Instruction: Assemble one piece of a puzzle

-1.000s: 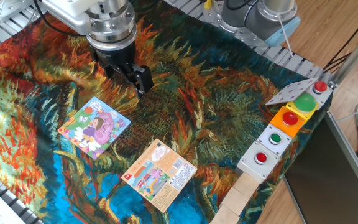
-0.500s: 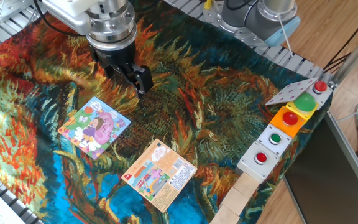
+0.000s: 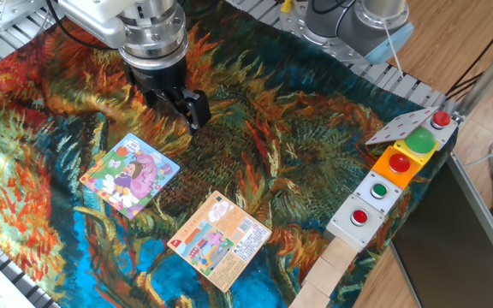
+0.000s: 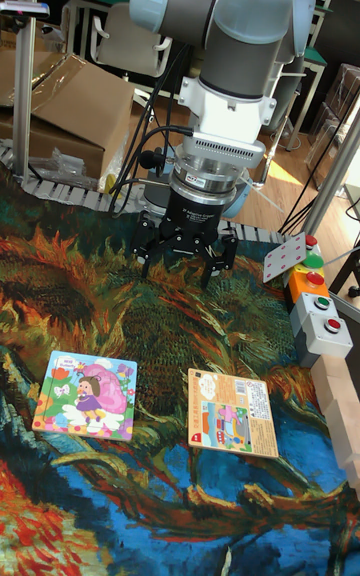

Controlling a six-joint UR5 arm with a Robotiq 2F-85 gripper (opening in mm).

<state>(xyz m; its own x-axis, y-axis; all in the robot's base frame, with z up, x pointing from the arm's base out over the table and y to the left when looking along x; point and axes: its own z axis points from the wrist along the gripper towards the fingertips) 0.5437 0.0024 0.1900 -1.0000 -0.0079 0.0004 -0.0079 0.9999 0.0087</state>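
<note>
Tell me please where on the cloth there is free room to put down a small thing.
The widest bare stretch of cloth lies between the printed card and the button boxes. Another free patch is left of the puzzle, toward the table edge. It is crowded in the narrow gap between puzzle and card, and under the open hand.

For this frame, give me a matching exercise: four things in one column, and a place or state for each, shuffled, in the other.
Things:
1. puzzle
2. rectangular card
3. gripper
4. green dome button

Places or states:
A. on top of a yellow box
B. above the cloth, open, empty
C. flat on the cloth, light-blue edge
D. flat on the cloth, orange-peach print

Pairs: 1-C, 2-D, 3-B, 4-A.
</note>
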